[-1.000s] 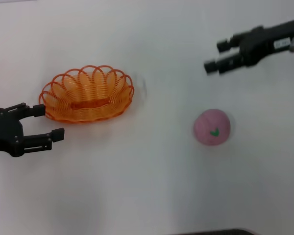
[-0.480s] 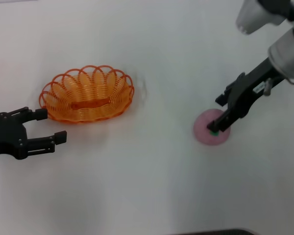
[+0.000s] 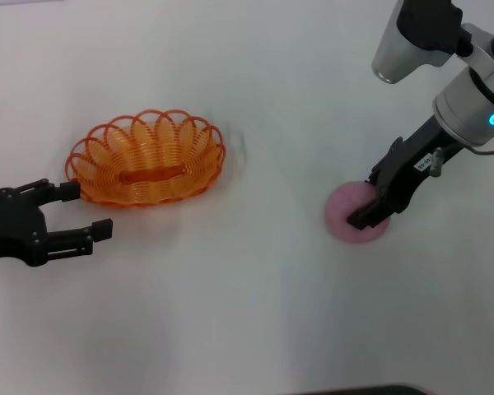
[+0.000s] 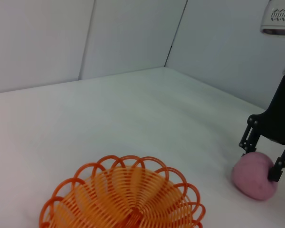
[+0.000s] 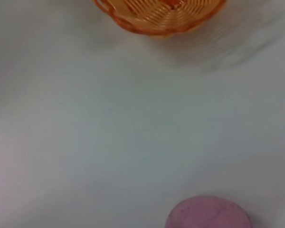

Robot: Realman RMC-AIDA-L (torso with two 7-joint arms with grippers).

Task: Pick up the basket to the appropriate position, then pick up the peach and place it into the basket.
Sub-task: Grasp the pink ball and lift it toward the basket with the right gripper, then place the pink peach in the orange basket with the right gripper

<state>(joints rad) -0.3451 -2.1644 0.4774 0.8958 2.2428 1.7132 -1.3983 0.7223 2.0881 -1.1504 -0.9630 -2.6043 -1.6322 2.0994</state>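
Right pincer [image 3: 370, 207] spread astride peach [image 3: 343, 216], left pincer [image 3: 81, 212] spread beside basket [image 3: 146, 158]

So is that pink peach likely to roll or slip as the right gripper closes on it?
Probably it could roll: the peach looks round and sits free on the flat table. The right gripper straddles it with a finger on each side, which should hold it in place. Its matte surface suggests little slipping.
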